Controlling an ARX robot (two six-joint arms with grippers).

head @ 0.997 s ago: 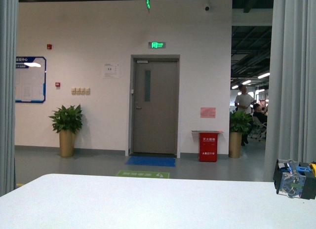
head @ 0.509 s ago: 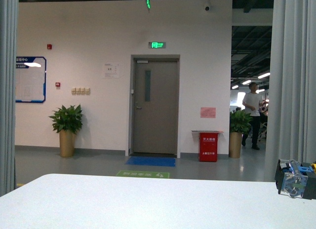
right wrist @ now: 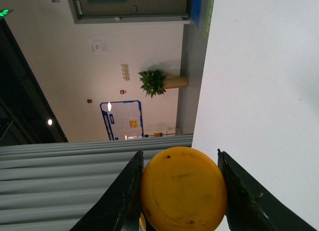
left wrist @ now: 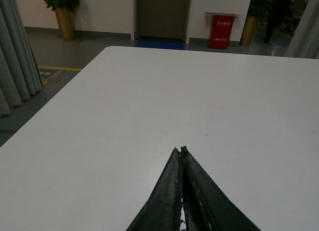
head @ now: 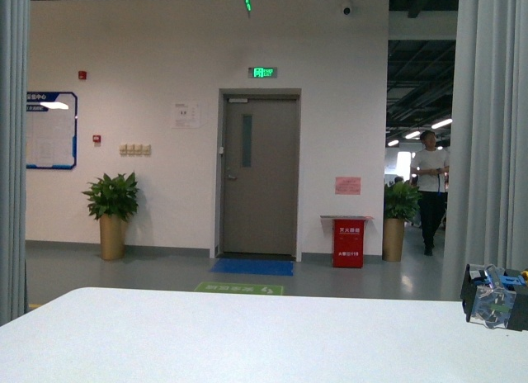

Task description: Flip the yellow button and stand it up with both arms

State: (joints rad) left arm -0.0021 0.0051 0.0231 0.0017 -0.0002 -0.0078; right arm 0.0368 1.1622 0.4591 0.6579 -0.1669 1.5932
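**Button held aloft, barely moved**

The right hand (right wrist: pixel 179 156) clamps the yellow button (right wrist: pixel 183 189) by its cap at the counter's (left wrist: pixel 164 91) right edge. It has drifted only slightly rightward. The left hand (left wrist: pixel 180 151) hovers pinched together and empty, so the flip looks unstarted.

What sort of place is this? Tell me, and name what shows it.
Probably a public or office building's hall: a grey door under a green exit sign, a wall notice board, a potted plant.

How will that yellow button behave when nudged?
The yellow button has a round, smooth-looking cap, so it might slip in the right pincer or roll sideways. Its boxy, rigid-looking block end probably stands steadier.
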